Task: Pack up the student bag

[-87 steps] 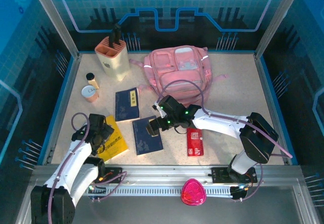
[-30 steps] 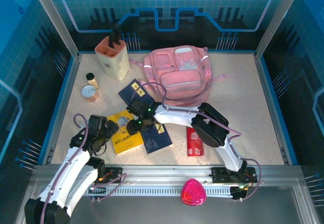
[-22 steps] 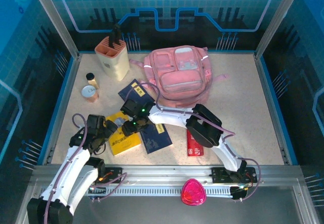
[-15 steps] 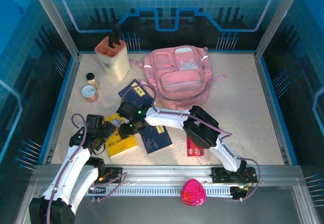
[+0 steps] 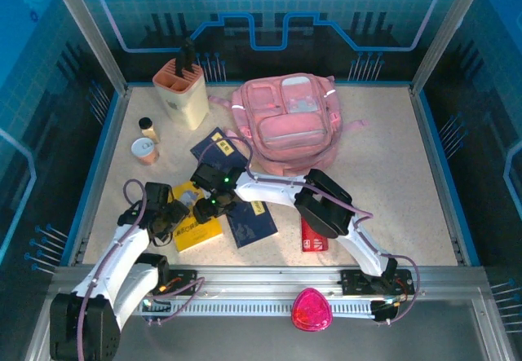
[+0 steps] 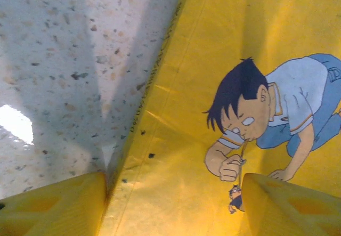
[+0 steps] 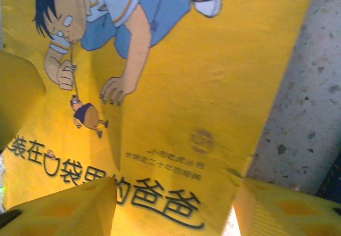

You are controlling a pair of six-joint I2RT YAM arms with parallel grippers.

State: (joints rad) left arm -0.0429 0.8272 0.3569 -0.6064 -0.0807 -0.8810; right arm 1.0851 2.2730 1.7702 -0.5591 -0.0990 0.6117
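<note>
Speckled table [image 5: 391, 157] | yellow book [image 6: 181, 156]: edge between open left jaws; right jaws open over cover

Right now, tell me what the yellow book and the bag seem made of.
The yellow book: probably paper under a glossy film; sheen and fine wrinkles cross the printed cartoon. The bag: soft matte pink fabric, judging by its slumped shape; its pale pocket panels may be translucent plastic.
</note>
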